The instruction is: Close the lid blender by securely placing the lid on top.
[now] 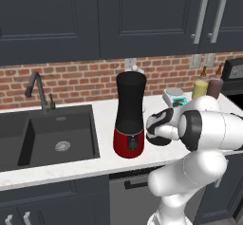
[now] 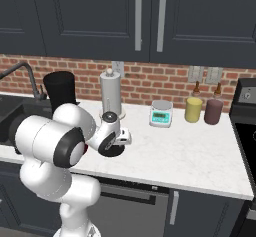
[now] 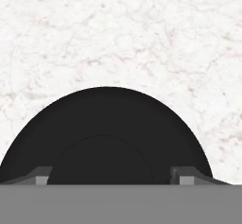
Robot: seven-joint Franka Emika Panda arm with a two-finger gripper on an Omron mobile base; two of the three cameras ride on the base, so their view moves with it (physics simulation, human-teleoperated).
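Claw (image 3: 113, 175) low over the lid (image 3: 106, 124) on the white marble surface (image 3: 142, 34).
The fingertips (image 3: 43, 175) stand spread either side of the lid's raised centre, touching nothing that can be seen. The lid lies flat just right of the blender (image 1: 129, 115), whose black jar stands uncovered on its red base. The scale (image 2: 161, 114), yellow jar (image 2: 193, 109) and maroon jar (image 2: 213, 111) show no legible writing.

Dark cabinets (image 2: 150, 16) hang over a red brick wall (image 1: 76, 77), white marble counter (image 2: 190, 151) and black sink (image 1: 47, 138).
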